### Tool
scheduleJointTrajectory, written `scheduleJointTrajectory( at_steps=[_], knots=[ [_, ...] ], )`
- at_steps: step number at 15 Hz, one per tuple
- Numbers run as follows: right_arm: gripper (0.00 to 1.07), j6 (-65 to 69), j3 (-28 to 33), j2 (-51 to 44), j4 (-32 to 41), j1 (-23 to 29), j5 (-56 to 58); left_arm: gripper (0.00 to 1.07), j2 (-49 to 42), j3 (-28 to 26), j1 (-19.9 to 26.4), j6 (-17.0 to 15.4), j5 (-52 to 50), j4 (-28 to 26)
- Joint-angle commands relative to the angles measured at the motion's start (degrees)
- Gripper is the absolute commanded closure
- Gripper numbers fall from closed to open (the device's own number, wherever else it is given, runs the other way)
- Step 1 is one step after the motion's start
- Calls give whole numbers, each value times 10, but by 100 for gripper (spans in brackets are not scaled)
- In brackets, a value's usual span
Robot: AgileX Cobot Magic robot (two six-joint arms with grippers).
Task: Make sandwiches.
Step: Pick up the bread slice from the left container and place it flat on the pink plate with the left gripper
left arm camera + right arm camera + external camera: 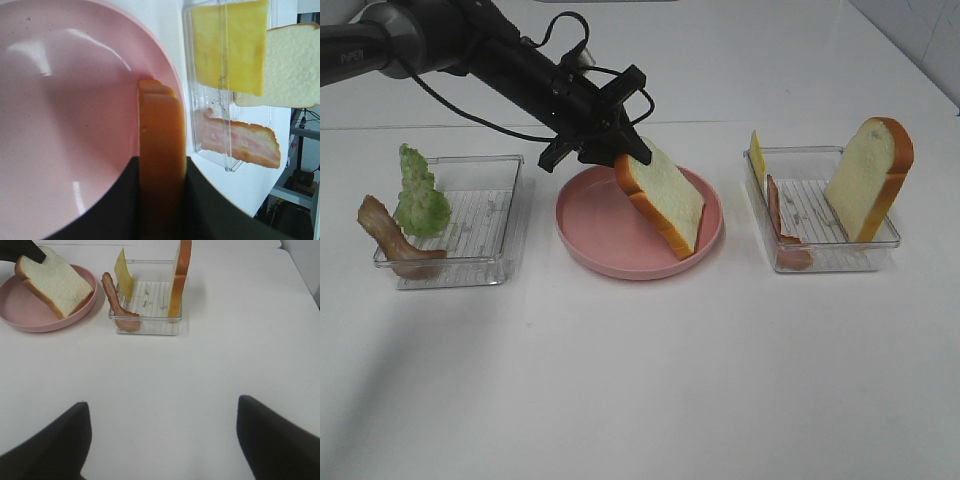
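left gripper pinches the bread slice over the pink plate

here we go: the left gripper (623, 158) is clamped on a bread slice (668, 200), with dark fingers (215, 210) pressed to either side of the orange-brown crust at its top corner. the slice hangs tilted, slanting down and away from the gripper, over the round pink plate (588, 215) just beneath. its lowest corner is down at the plate's rim; whether it touches, i cannot tell.

off to this gripper's right sits a clear plastic tray (825, 258). a yellow cheese square (757, 155) leans on the wall nearest the gripper, with a bacon strip (778, 215) just beside it. a second bread slice (870, 180) is propped upright at the far side.

to the gripper's left is another clear tray (485, 225). green lettuce (422, 195) stands in it, and a second bacon strip (392, 238) is hooked over the wall farthest from the gripper.

the right gripper (162, 440) hangs well back, fingers (50, 450) spread wide above the table, with the cheese tray ahead of it.

the surface is a plain white table (640, 380), smooth and faintly glossy, with a soft shadow under the left arm. behind the left gripper runs a seam, then more white. past the table edge, the left wrist view catches dark gear and cables (300, 175).
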Motion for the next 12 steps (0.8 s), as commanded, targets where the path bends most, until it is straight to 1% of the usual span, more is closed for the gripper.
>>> scheduleJointTrajectory(
  at_steps=[1,3,4,5,6,7,8,9,10,11,12],
  knots=[
    [31,-1,1,-5,-1,-3,-7,107,7,-2,-2,-24,-5,-4],
    [31,-1,1,-5,-1,-3,-7,100,7,-2,-2,-29,-6,5],
    [31,-1,1,-5,-1,-3,-7,91,7,-2,-2,-29,-6,7],
    [31,-1,1,-5,-1,-3,-7,76,7,-2,-2,-28,-5,9],
    [31,-1,1,-5,-1,-3,-7,59,7,-2,-2,-27,-5,10],
    [31,-1,1,-5,-1,-3,-7,44,6,-2,-2,-14,-5,11],
    [31,-1,1,-5,-1,-3,-7,38,5,-2,-2,-6,-5,19],
    [31,-1,1,-5,-1,-3,-7,36,2,-2,-2,-2,-5,30],
    [31,-1,1,-5,-1,-3,-7,36,2,-2,-2,-2,-5,30],
    [31,-1,1,-5,-1,-3,-7,35,-10,-3,-2,-2,5,100],
    [31,-1,1,-5,-1,-3,-7,33,-13,-6,-2,-9,15,127]
  ],
)
